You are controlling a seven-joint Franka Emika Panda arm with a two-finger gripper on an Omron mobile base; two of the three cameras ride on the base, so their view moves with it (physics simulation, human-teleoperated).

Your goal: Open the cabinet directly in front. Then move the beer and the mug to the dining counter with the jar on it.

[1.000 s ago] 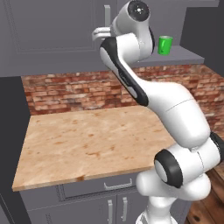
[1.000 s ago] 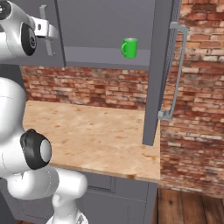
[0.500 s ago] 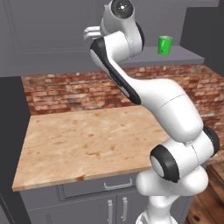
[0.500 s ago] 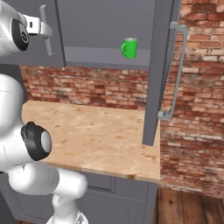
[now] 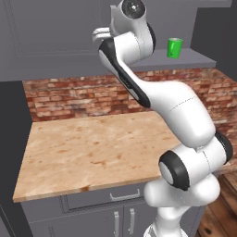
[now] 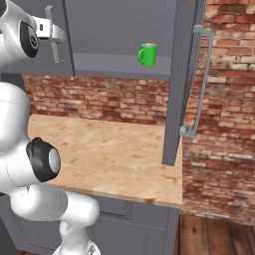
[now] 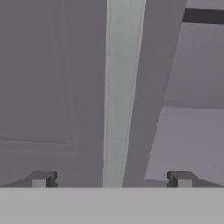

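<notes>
Against the brick-backed wall cabinet (image 6: 119,35), your claw (image 7: 111,178) stands spread around the left door's silver bar handle (image 7: 122,87), the green mug (image 6: 147,54) shelved off right, so centre before closing.

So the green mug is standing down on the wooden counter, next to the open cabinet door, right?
Not quite: the green mug stands up on the cabinet shelf, above the wooden counter, beside the open cabinet door. The right base view shows it.
</notes>
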